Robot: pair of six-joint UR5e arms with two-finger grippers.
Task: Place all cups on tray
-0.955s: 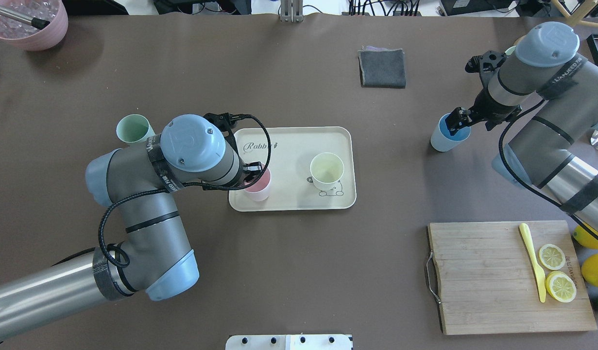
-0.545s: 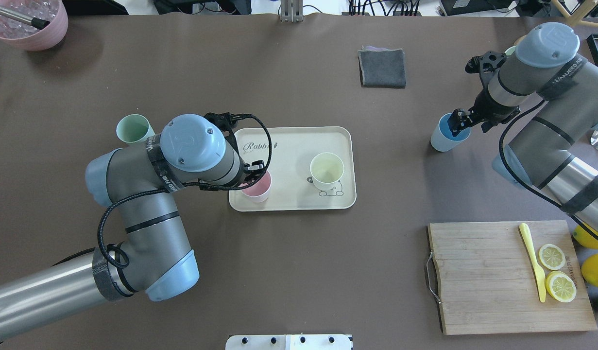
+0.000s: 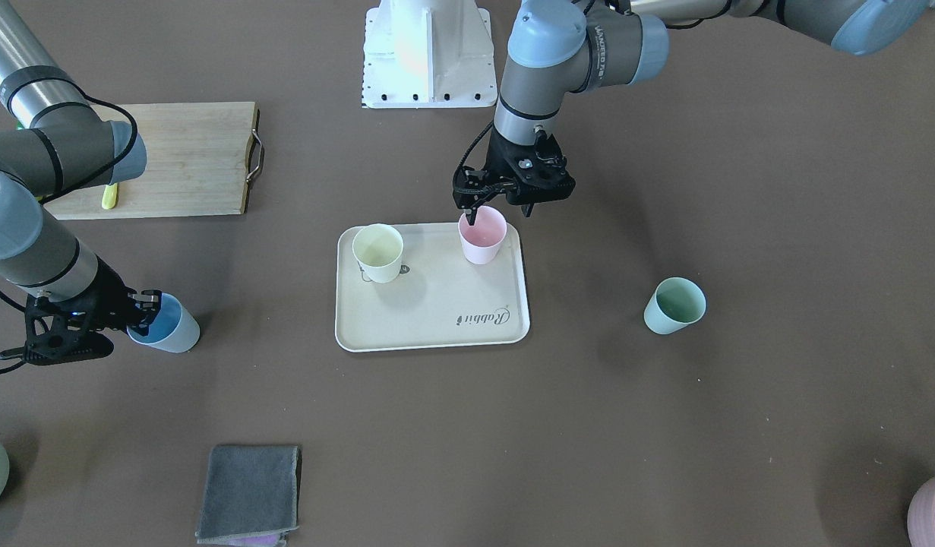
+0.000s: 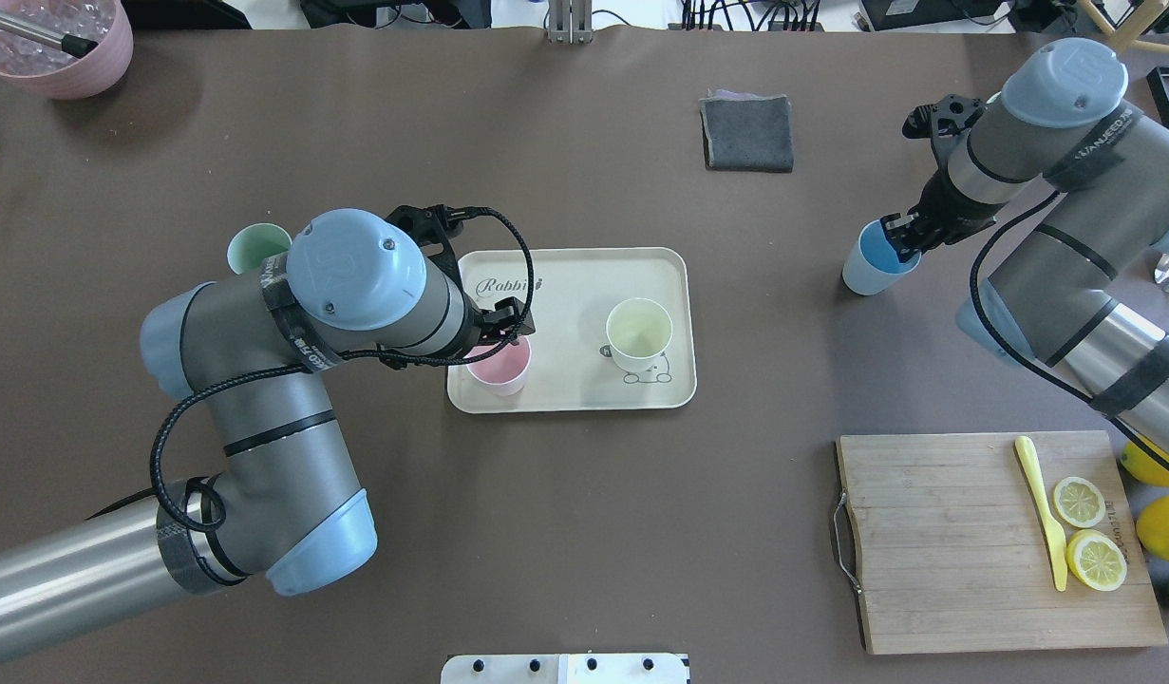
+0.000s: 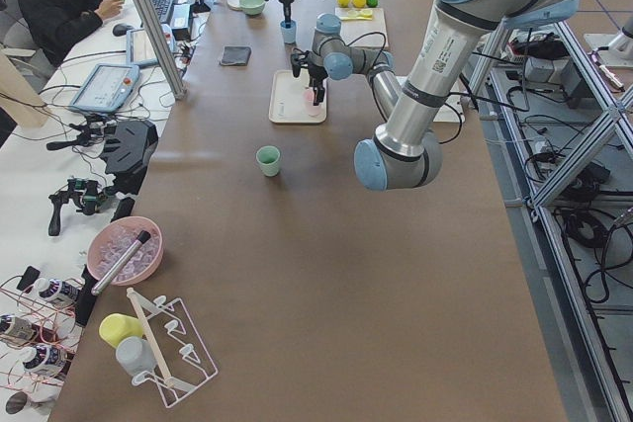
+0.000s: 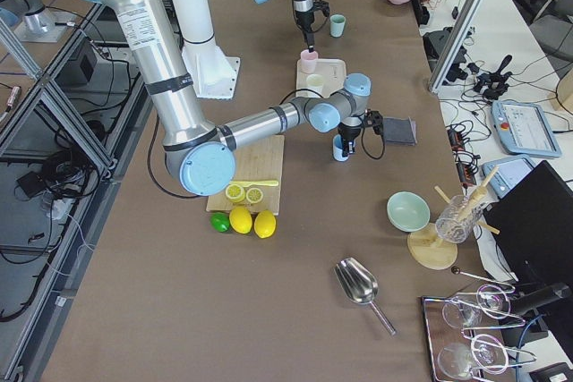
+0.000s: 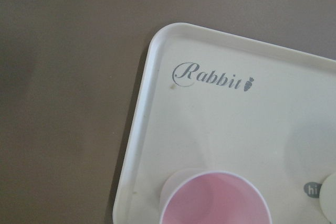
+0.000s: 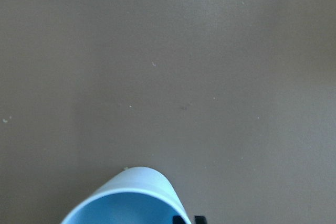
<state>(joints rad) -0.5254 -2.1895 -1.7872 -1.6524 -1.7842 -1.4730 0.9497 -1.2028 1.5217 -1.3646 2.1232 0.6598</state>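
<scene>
The cream tray (image 4: 565, 275) with "Rabbit" script sits mid-table and also shows in the left wrist view (image 7: 210, 129). On it stand a pink cup (image 4: 499, 366) and a pale yellow cup (image 4: 639, 332). My left gripper (image 4: 503, 328) hangs open just above the pink cup's rim (image 3: 482, 237). A green cup (image 4: 254, 249) stands on the table left of the tray, partly behind my left arm. My right gripper (image 4: 902, 237) is closing on the rim of a blue cup (image 4: 869, 266) on the table to the tray's right, with one finger inside it (image 8: 126, 200).
A wooden cutting board (image 4: 945, 541) with lemon slices and a yellow knife lies at the near right, with whole lemons beside it. A grey cloth (image 4: 747, 133) lies at the far middle. A pink bowl (image 4: 57, 43) sits at the far left corner.
My left arm has risen and drawn back a little, leaving the pink cup standing on the tray. My right gripper has shifted slightly at the blue cup's rim.
</scene>
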